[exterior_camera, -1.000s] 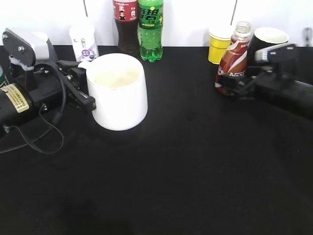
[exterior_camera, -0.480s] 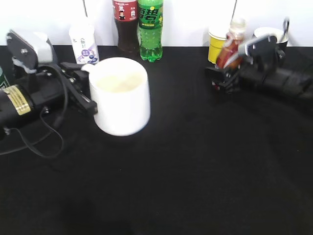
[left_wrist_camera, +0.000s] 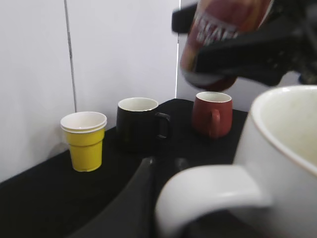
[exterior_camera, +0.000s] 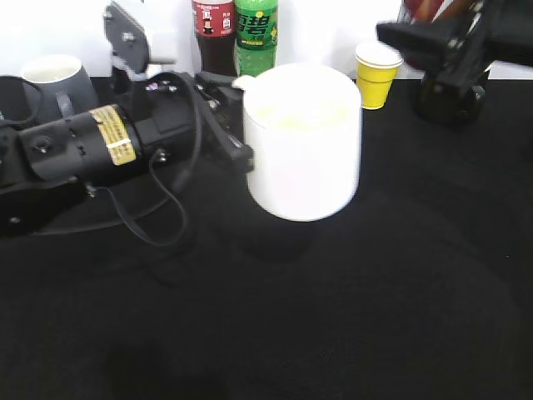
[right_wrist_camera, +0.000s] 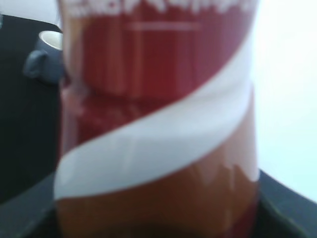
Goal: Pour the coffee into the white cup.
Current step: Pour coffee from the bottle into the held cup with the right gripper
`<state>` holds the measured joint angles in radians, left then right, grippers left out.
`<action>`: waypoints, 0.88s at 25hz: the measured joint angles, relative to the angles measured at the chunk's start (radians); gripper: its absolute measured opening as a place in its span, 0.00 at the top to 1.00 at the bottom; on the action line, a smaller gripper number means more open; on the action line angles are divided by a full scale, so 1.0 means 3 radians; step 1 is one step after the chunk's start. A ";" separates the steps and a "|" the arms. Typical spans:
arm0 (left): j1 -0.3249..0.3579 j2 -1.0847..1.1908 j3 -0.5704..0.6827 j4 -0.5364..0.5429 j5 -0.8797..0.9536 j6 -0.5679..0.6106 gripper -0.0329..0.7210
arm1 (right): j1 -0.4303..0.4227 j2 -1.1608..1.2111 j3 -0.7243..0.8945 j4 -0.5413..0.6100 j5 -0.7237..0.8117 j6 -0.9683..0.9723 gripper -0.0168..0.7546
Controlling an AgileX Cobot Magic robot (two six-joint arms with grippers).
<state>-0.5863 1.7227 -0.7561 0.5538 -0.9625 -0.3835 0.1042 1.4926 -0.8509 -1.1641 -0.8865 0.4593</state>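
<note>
On coffee bottle (left_wrist_camera: 223,34): blurred white lettering

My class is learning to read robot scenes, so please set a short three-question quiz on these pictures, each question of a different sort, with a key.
1. True or false: the left gripper holds the white cup by its handle.
2. Multiple choice: what is the right gripper carrying? A) yellow cup B) coffee bottle C) black mug
3. Fill in: beside the yellow cup stands a black mug, then a ____ mug.

Key
1. True.
2. B: the coffee bottle is held up above the white cup's rim.
3. Red: the red mug.
</note>
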 joint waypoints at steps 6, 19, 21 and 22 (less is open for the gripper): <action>-0.0114 0.0017 -0.0059 -0.0104 0.0175 -0.0039 0.87 | 0.0000 -0.0177 -0.0008 -0.0160 0.0012 -0.0287 0.31; -0.0237 0.0187 -0.0426 0.0222 0.0408 -0.0040 0.87 | 0.0000 -0.0177 -0.0014 -0.0133 0.0041 -0.1999 0.31; -0.0237 0.0187 -0.0427 0.0222 0.0408 -0.0040 0.87 | 0.0000 -0.0177 -0.0014 -0.0133 0.0116 -0.2361 0.31; -0.0237 0.0187 -0.0429 0.0222 0.0404 -0.0040 0.87 | 0.0000 -0.0177 -0.0014 -0.0132 0.0145 -0.2463 0.31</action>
<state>-0.6575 1.7788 -0.8849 0.6206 -0.8412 -0.3956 0.1042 1.4397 -0.8551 -1.2036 -0.8430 -0.2795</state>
